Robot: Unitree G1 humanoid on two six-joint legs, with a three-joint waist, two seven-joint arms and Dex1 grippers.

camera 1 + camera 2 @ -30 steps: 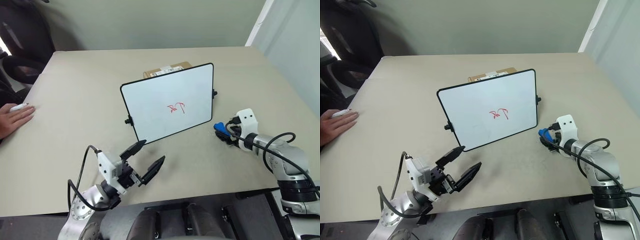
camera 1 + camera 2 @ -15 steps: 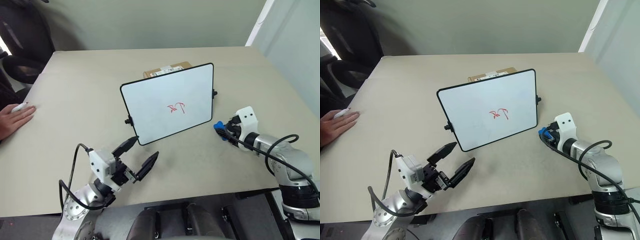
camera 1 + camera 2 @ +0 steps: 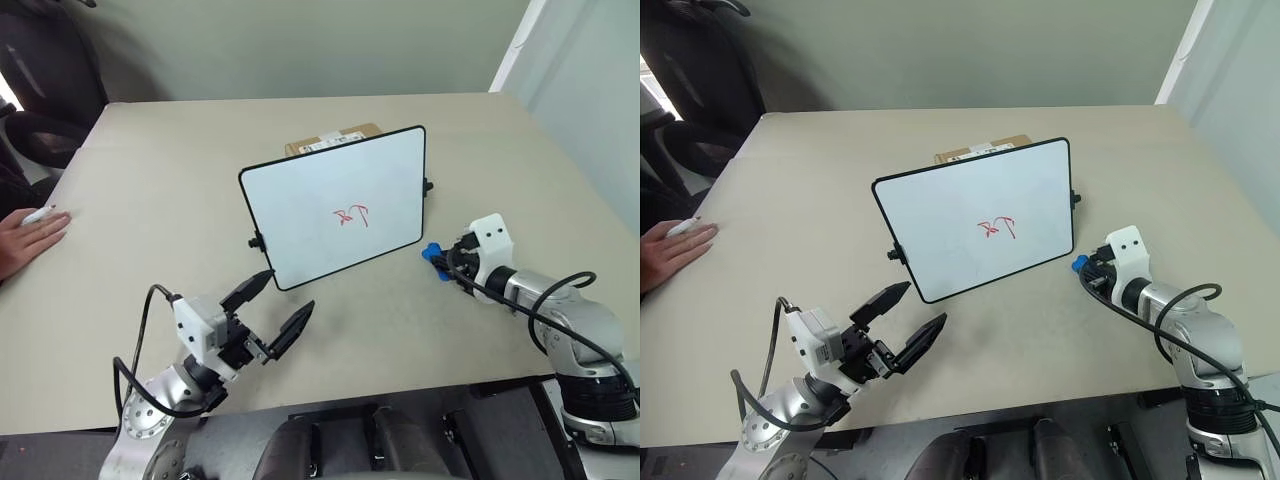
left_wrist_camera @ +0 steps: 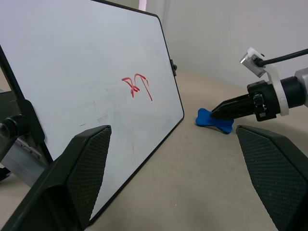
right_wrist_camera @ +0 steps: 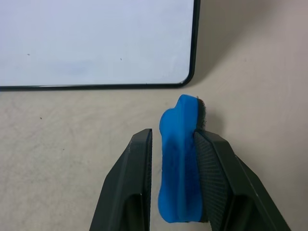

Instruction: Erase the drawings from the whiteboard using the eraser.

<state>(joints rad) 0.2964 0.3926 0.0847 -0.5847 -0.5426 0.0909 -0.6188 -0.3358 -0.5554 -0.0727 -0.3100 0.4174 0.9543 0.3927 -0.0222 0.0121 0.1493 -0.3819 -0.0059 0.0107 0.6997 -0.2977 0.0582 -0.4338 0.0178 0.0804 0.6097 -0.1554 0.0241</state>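
The whiteboard [image 3: 300, 210] stands tilted in the middle of the table, with the red drawings [image 3: 353, 214] right of centre on its face. Just off its lower right corner is the blue eraser [image 3: 430, 251]. My right gripper [image 3: 441, 258] is part shut around the eraser, which sits between the two fingers in the right wrist view [image 5: 179, 168], close above the table. My left gripper [image 3: 288, 290] hovers open and empty in front of the board's lower left corner. The left wrist view looks between its spread fingers [image 4: 89, 159] at the board [image 4: 72, 72] and the eraser [image 4: 215, 120].
A brown cardboard box [image 3: 335, 140] lies behind the board. At the table's left edge a person's hand [image 3: 22, 238] rests holding a white marker [image 3: 38, 214]. Bare tabletop [image 3: 180, 150] surrounds the board, and the near edge runs just behind both arms.
My right gripper's fingers have narrowed around the eraser and nudged it slightly toward the board's corner. The person's hand has stayed in about the same place. The left gripper has stayed open.
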